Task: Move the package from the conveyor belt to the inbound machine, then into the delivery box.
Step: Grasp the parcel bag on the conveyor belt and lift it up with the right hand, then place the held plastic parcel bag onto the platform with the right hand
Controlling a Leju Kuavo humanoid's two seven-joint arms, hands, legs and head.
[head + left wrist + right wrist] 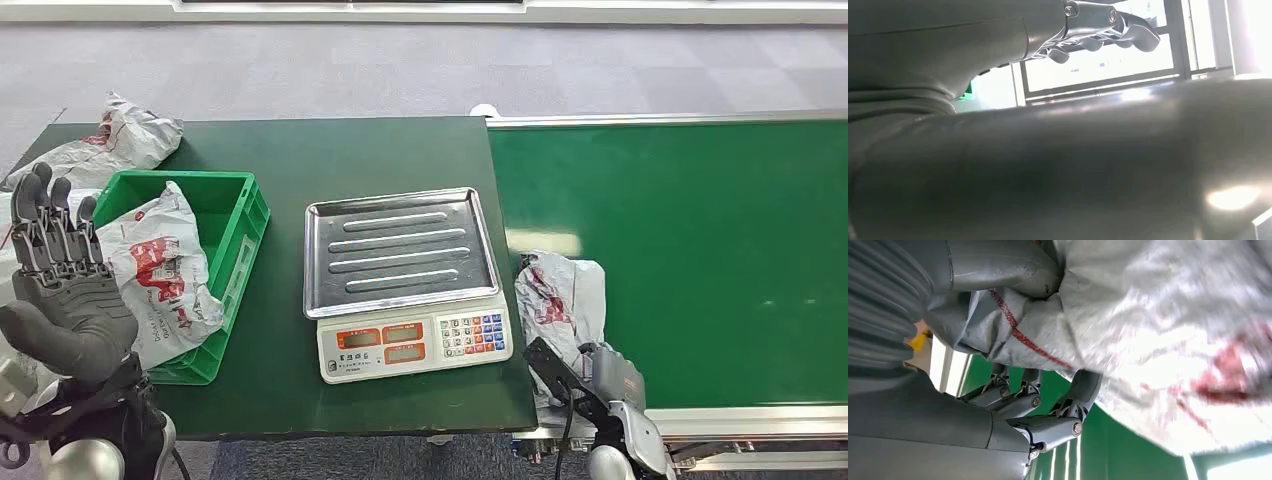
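A crumpled white package with red print lies at the near left end of the green conveyor belt. My right hand reaches it from below. In the right wrist view the thumb presses one side of the package and the fingers curl under it, so the hand grips it. The weighing scale with its bare steel tray stands on the dark green table. My left hand is raised at the far left, fingers spread, holding nothing; its fingers appear against bright windows.
A green plastic box on the table's left holds another white package. A further package lies at the table's back left corner. The scale's keypad and displays face me. Grey floor lies beyond.
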